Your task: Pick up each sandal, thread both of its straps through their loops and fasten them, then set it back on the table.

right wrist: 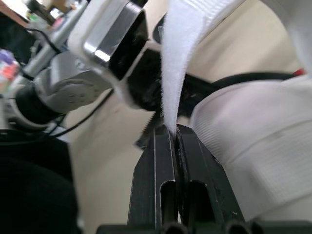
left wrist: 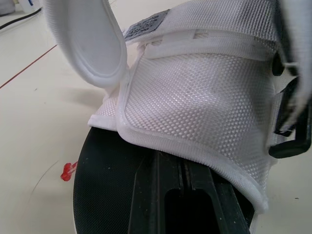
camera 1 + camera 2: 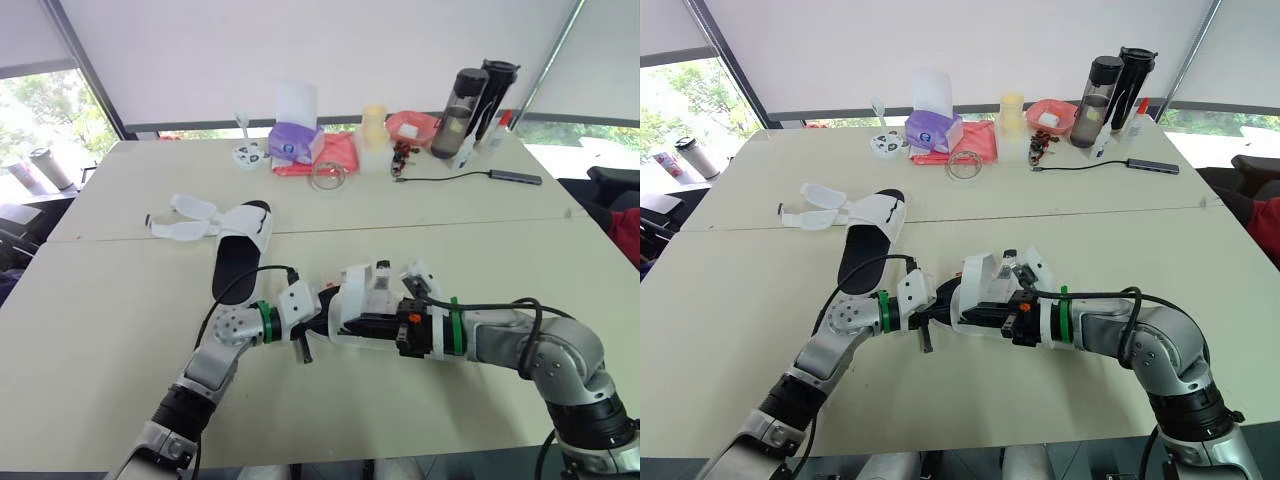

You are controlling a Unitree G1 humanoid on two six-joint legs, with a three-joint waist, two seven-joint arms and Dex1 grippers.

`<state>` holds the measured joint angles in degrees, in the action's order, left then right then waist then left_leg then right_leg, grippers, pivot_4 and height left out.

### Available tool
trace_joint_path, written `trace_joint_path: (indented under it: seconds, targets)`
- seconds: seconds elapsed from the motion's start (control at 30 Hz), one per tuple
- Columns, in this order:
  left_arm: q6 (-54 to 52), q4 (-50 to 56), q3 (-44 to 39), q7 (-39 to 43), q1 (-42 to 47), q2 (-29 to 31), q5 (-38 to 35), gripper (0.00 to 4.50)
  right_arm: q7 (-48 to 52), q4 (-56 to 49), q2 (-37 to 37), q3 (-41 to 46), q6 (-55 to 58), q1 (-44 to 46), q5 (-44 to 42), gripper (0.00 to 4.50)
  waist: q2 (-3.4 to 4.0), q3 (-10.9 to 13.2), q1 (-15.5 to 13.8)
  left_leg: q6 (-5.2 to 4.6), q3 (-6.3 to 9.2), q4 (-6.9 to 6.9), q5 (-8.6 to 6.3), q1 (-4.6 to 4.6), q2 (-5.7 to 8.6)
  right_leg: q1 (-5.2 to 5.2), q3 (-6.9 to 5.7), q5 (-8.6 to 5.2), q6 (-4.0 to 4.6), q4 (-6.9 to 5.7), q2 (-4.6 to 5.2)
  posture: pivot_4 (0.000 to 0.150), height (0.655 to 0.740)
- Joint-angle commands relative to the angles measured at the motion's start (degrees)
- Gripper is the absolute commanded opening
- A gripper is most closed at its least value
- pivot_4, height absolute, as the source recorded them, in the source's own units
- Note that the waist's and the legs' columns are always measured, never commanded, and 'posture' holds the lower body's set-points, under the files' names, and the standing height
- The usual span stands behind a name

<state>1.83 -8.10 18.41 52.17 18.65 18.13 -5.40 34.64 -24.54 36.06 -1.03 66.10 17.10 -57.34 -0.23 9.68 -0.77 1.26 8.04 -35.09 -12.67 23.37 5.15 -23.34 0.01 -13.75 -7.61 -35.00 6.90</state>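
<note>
While the pale tabletop (image 3: 120, 330) carries both sandals, I'm working the near sandal (image 3: 352, 305), which sits at the near middle between my arms. The second sandal (image 3: 240, 250) lies further off to the left, black footbed up, white straps splayed open. Up close, the near sandal's upper is a coarse white woven mesh panel (image 2: 195, 97) with a bound edge over a black textured footbed (image 2: 107, 185). My right tool (image 1: 174, 134) is pinching a fuzzy white strap (image 1: 178, 63). My left tool (image 2: 178, 163) is pressed together at the mesh edge. A black plastic loop (image 2: 295, 141) hangs beside the panel. The small sewn tag (image 2: 146, 27) carries print I cannot read.
</note>
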Motion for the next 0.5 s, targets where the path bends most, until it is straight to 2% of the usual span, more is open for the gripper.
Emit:
trace_joint_path:
  seconds: [0.03, 0.37, 0.5]
  targets:
    - [-0.86, -2.51, 3.65, 0.87, -3.45, 2.09, 4.05, 0.0, -0.14, -1.69, 0.09, 1.18, 2.67, -0.56, -3.16, 0.05, 0.0, 0.0, -0.02, 0.0, 0.0, 0.01, 0.0, 0.0, 0.0, 0.0, 0.0, 0.0, 0.0, 0.0, 0.0, 0.15, 0.74]
    - [7.83, -4.23, 5.44, -2.99, -2.45, 4.35, 10.84, 0.0, -1.62, -0.49, -0.07, 1.2, 3.63, 0.12, -2.16, 0.05, 0.02, -0.01, -0.04, 0.0, -0.01, 0.01, 0.0, 0.0, 0.0, -0.01, 0.0, 0.0, 0.0, 0.0, 0.0, 0.15, 0.74]
    - [9.56, -5.35, 5.32, -4.26, -2.25, 4.38, 11.24, 0.0, -2.07, 0.34, -0.7, 3.32, 5.06, 1.04, -4.78, 0.05, 0.02, -0.01, -0.05, 0.0, -0.01, -0.03, 0.0, 0.0, 0.0, 0.01, 0.0, 0.01, 0.0, 0.0, 0.0, 0.15, 0.74]
